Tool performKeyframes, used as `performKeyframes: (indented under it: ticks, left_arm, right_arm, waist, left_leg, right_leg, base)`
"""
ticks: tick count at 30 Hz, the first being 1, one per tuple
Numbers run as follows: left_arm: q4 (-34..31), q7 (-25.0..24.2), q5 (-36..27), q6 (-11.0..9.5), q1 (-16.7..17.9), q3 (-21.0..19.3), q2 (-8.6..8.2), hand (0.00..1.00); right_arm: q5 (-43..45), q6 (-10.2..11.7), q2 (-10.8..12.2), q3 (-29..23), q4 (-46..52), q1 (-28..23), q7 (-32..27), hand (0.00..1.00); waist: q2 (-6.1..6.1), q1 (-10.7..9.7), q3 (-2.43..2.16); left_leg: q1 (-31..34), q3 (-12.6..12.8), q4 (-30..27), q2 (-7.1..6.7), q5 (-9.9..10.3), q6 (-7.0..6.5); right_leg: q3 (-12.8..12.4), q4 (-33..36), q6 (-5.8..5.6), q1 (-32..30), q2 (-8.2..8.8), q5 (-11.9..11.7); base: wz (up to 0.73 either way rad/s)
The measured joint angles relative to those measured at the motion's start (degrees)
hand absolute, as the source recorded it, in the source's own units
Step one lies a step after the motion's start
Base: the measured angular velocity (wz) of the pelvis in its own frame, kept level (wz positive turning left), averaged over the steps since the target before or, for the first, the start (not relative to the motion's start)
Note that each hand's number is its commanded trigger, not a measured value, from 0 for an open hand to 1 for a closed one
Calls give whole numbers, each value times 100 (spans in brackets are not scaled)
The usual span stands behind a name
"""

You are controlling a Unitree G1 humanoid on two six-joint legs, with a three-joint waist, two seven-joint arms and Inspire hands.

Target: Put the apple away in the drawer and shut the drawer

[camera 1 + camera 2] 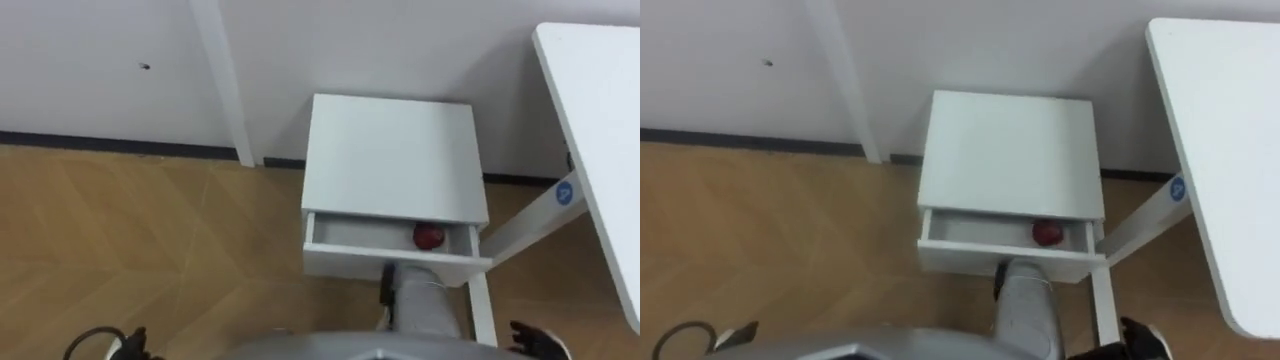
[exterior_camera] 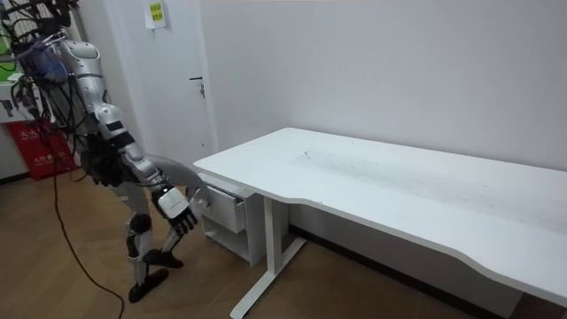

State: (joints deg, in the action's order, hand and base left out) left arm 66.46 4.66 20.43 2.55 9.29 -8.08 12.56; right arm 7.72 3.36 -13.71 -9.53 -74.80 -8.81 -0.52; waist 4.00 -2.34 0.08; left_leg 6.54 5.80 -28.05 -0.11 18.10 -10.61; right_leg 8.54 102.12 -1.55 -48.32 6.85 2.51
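The apple (image 1: 428, 236) lies inside the drawer (image 1: 385, 262) of a small white cabinet (image 1: 392, 150), toward the drawer's right end and close to its back. The drawer stands partly pulled out. The cabinet sits against the wall (image 1: 400, 45) on a wooden floor (image 1: 150, 230), just left of the white counter (image 1: 600, 120), whose slanted leg (image 1: 520, 232) passes beside the drawer's right corner.

The robot stands in front of the cabinet, its torso upright. Its right hand (image 1: 535, 338) hangs low, near the drawer front, fingers loose and holding nothing. The left hand (image 1: 135, 347) shows at the bottom left edge; I cannot tell how its fingers are set.
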Motion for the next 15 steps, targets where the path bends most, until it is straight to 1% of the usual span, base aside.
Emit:
performKeyframes:
  ticks: [1,2,4,5,6,7,8,10,11,12,13,14,15]
  left_arm:
    - [4,0,0,129,9,11,0,0]
    - [18,3,-2,256,17,26,-6,0]
    - [50,0,-14,372,18,38,-44,0]
    - [55,-3,-36,415,35,40,-59,0]
    - [55,-3,-82,462,57,39,-62,0]
    - [65,-3,-88,472,67,27,-61,0]
    - [99,-2,-108,478,84,20,-58,0]
    - [120,11,-197,479,138,21,-55,0]
    - [119,11,-195,478,194,22,-58,0]
    - [118,10,-195,477,224,11,-62,0]
    - [120,10,-192,470,256,-25,-67,0]
    - [159,15,-162,459,398,-146,-126,0]
    - [179,16,-207,457,463,-142,-110,0]
  right_arm:
    - [-150,4,4,183,-154,-83,-13,0]
    - [-283,4,18,282,-173,-189,-17,0]
    - [-495,4,17,381,-222,-280,-83,0]
    - [-658,8,30,381,-277,-283,-145,0]
    - [-828,17,35,384,-309,-289,-199,0]
    - [-918,24,34,384,-319,-293,-221,0]
    - [-1093,23,32,384,-328,-301,-271,0]
    - [-1268,22,30,387,-328,-271,-349,0]
    - [-1299,13,31,392,-320,-252,-369,0]
    - [-1323,-48,28,399,-310,-236,-373,0]
    - [-1347,-105,28,421,-321,-246,-373,0]
    - [-1431,-243,19,490,-330,-164,-390,0]
    - [-1432,-319,52,492,-328,-87,-405,0]
  waist:
    - [59,-38,21]
    - [58,-70,32]
    - [74,-101,32]
    - [72,-138,34]
    - [83,-168,31]
    - [88,-176,30]
    - [106,-180,21]
    - [145,-190,18]
    - [172,-225,4]
    - [229,-217,-5]
    - [251,-206,-18]
    - [162,-196,12]
    - [9,-210,-10]
  left_leg:
    - [5,-29,-32,71,4,-7]
    - [4,-37,-89,91,17,-29]
    - [53,-49,-251,133,67,-75]
    - [63,-75,-309,139,96,-101]
    - [79,-99,-363,138,121,-125]
    - [82,-101,-381,138,140,-117]
    - [88,-101,-414,136,164,-133]
    - [130,-100,-506,127,186,-161]
    - [170,-97,-513,121,198,-144]
    - [169,-77,-502,117,219,14]
    - [135,-17,-463,116,225,223]
    - [-41,165,-205,67,168,996]
    - [97,22,-810,139,278,969]
  right_leg:
    - [136,503,3,-433,5,153]
    - [164,820,-16,-807,29,288]
    - [229,966,-30,-1181,37,436]
    - [276,954,-24,-1305,77,490]
    - [316,950,-19,-1381,98,524]
    - [313,945,-18,-1398,98,525]
    - [282,931,-19,-1401,98,525]
    - [244,872,-28,-1389,105,532]
    - [225,722,-29,-1332,173,532]
    - [220,498,-29,-1235,224,532]
    - [202,371,-23,-1172,216,532]
    - [169,26,11,-959,221,523]
    - [70,-219,-62,-807,456,548]
  base:
    - [0]
    - [4]
    - [8]
    - [14]
    - [12]
    - [8]
    - [0]
    - [-2]
    - [-5]
    - [-11]
    - [-35]
    - [-34]
    - [-12]
